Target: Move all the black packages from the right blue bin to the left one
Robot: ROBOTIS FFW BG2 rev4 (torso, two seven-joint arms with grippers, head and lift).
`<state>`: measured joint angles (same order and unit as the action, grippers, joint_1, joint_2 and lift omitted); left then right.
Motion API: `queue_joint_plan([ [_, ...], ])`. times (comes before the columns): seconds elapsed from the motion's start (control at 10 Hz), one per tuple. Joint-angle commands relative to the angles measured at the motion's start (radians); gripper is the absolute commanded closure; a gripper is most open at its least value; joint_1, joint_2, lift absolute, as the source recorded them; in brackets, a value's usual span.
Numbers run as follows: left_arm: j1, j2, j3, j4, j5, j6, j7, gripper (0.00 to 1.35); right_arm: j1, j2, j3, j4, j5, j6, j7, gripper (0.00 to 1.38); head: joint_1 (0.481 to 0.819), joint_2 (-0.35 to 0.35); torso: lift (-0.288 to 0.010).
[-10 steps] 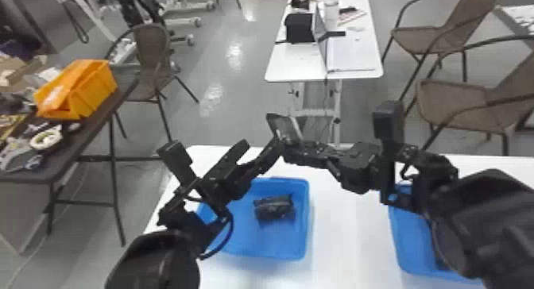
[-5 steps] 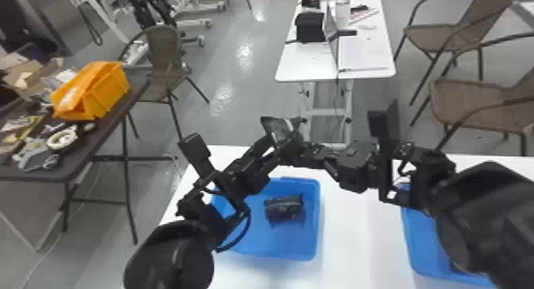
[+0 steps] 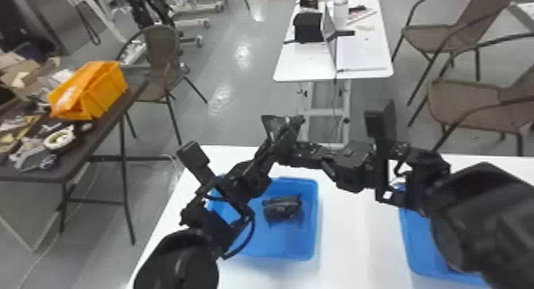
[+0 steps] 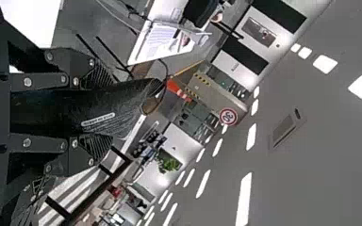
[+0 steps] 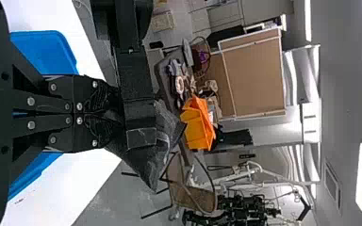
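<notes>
Item: raised black package (image 5: 162, 141); one, soft-sided, in mid-air between the two arms. In the head view it shows beyond the far rim of the left blue bin (image 3: 278, 246).
Right tool (image 5: 113, 114): closed, pinching one end of that package.
Left tool (image 4: 106, 112): at the same package; whether it has a grip cannot be told.
Item: deposited black package (image 3: 282, 208); one, lying inside the left blue bin, bare blue floor around it.
Receptacle, source: right blue bin (image 3: 415, 246); on the white table (image 3: 357, 244), well apart from its fellow, partly behind the right arm. Remaining contents: cannot be told.
Step in hand, by judgement: handover, right tool to left, of a package presumably from the right bin.
Next move, by judgement: left tool to secure a firm hold; right tool to let go only after that and draw clear; left arm then to lower the package into the left bin, beside the one there.
Risk, by judgement: release too early, and the package drops, perhaps past the rim; pull by both arms at once, and the soft wrap stretches or twists.
</notes>
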<state>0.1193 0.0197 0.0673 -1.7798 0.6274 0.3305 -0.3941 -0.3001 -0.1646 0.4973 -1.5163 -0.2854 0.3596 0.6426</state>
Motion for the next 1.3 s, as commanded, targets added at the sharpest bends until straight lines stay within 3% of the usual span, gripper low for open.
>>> queue_joint_plan([
  [0.0, 0.006, -0.004, -0.001, 0.005, 0.015, -0.030, 0.001, 1.21, -0.001, 0.005, -0.002, 0.016, -0.008, -0.025, -0.001, 1.25, 0.695, 0.238, 0.000],
  [0.2, 0.019, -0.010, 0.019, 0.005, -0.009, -0.053, 0.003, 1.21, 0.026, 0.019, -0.052, 0.044, -0.035, -0.088, 0.000, 0.10, 0.695, 0.241, 0.000],
  [0.3, 0.037, -0.022, 0.057, 0.008, -0.100, -0.074, 0.003, 1.21, 0.067, 0.031, -0.125, -0.001, 0.014, -0.097, -0.001, 0.00, 0.695, 0.240, 0.000],
  [0.5, 0.095, -0.022, 0.115, 0.013, -0.451, -0.222, 0.004, 1.21, 0.200, 0.073, -0.306, -0.107, 0.104, -0.097, -0.044, 0.29, 0.695, 0.238, 0.000],
  [0.7, 0.125, -0.022, 0.149, 0.040, -0.692, -0.266, 0.000, 1.21, 0.300, 0.089, -0.425, -0.153, 0.123, -0.073, -0.054, 0.41, 0.695, 0.218, 0.000],
  [1.0, 0.121, -0.022, 0.134, 0.148, -0.796, -0.373, -0.009, 1.18, 0.348, 0.086, -0.457, -0.167, 0.135, -0.063, -0.078, 0.42, 0.695, 0.179, 0.000],
  [1.1, 0.120, -0.022, 0.143, 0.168, -0.804, -0.396, -0.009, 0.99, 0.348, 0.086, -0.457, -0.162, 0.134, -0.065, -0.078, 0.42, 0.695, 0.166, 0.000],
  [1.2, 0.123, -0.022, 0.149, 0.169, -0.799, -0.407, -0.009, 0.46, 0.348, 0.085, -0.459, -0.160, 0.134, -0.063, -0.078, 0.42, 0.695, 0.165, 0.000],
])
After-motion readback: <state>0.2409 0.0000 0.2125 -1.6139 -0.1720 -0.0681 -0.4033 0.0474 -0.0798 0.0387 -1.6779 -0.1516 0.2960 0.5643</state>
